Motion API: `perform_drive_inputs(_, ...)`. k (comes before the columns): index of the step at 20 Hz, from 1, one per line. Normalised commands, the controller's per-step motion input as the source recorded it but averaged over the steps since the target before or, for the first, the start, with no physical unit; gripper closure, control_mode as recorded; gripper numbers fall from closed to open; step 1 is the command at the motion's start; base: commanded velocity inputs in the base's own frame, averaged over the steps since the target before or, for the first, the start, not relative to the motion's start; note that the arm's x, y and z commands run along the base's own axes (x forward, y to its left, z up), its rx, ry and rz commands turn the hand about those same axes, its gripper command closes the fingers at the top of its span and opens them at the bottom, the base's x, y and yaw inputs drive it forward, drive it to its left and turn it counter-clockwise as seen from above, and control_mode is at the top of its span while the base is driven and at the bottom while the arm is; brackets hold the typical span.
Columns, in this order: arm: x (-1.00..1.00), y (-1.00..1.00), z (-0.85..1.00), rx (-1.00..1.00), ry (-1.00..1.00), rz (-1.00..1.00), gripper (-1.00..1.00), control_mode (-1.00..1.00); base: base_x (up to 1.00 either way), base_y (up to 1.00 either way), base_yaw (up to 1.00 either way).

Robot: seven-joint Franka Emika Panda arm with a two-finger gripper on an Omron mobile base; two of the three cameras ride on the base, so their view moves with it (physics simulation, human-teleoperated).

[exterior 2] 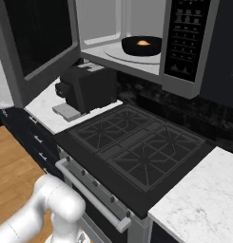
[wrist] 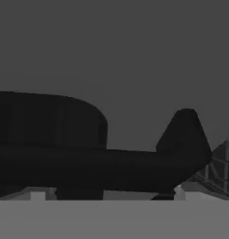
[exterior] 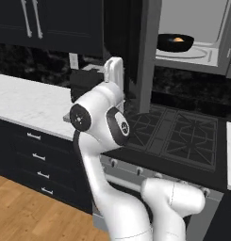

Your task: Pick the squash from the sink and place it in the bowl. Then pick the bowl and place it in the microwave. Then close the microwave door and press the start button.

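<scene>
Close against a flat grey surface (wrist: 116,51), a dark bulky shape (wrist: 78,154); stove grate (wrist: 218,165) at right edge.

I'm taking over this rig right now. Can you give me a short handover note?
Tool: open, holding nothing; hidden behind the microwave door.
Bowl sits on the turntable inside the microwave, with the squash in it.
Done: squash in bowl, bowl in microwave.
Left: the door stands wide open, swung out left, so close it, then press start on the control panel.
</scene>
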Motion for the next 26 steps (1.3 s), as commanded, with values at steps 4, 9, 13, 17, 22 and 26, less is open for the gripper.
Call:
perform_drive_inputs(4, 0.07, -0.86, 0.16, 0.31, 0.01, 0.0, -1.0, -1.0, 0.0, 0.0, 0.0)
perform_drive_inputs(9, 0.35, -0.71, 0.02, 0.21, 0.03, -0.01, -1.0, -1.0, 0.0, 0.0, 0.0)
perform_drive_inputs(13, 0.54, -0.64, 0.04, 0.16, 0.01, -0.05, -1.0, -1.0, 0.0, 0.0, 0.0)
perform_drive_inputs(17, 0.68, -0.52, 0.0, 0.13, 0.03, -0.08, -1.0, -1.0, 0.0, 0.0, 0.0)
perform_drive_inputs(22, 0.9, -0.32, 0.0, 0.03, 0.01, -0.15, -1.0, -1.0, 0.0, 0.0, 0.0)
perform_drive_inputs(26, 0.91, -0.27, 0.0, 0.01, 0.01, -0.21, -1.0, -1.0, 0.0, 0.0, 0.0)
